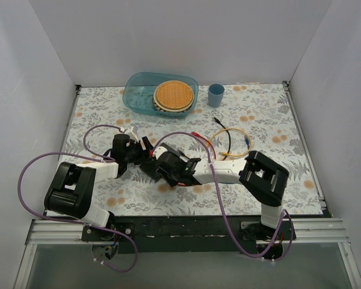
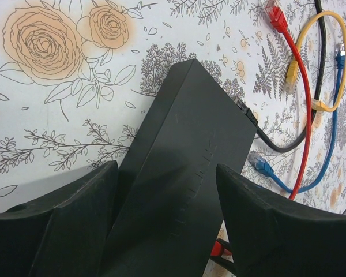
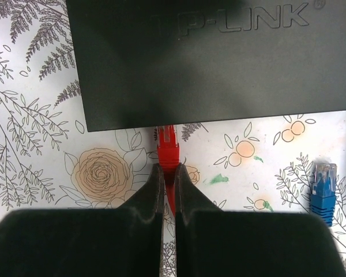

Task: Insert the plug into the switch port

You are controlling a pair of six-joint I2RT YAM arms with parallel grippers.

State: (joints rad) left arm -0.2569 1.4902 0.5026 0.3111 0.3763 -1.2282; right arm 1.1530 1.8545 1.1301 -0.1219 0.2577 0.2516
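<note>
The switch (image 2: 184, 150) is a flat matte-black box lying between the two fingers of my left gripper (image 2: 166, 170), which is closing on it across its width. A black cable (image 2: 277, 147) is plugged into its far end. In the right wrist view the switch (image 3: 213, 57) fills the top, with its near edge facing me. My right gripper (image 3: 168, 168) is shut on the red plug (image 3: 168, 147), and the plug's tip reaches the switch's edge. In the top view both grippers meet at the switch (image 1: 148, 164), left gripper (image 1: 135, 153) and right gripper (image 1: 162, 165).
A loose blue plug (image 3: 323, 187) lies right of the red one on the floral cloth. Yellow (image 2: 328, 57), red and blue cables (image 2: 328, 144) coil beyond the switch. A teal bowl (image 1: 138, 90) with a wicker plate and a blue cup (image 1: 215, 94) stand at the back.
</note>
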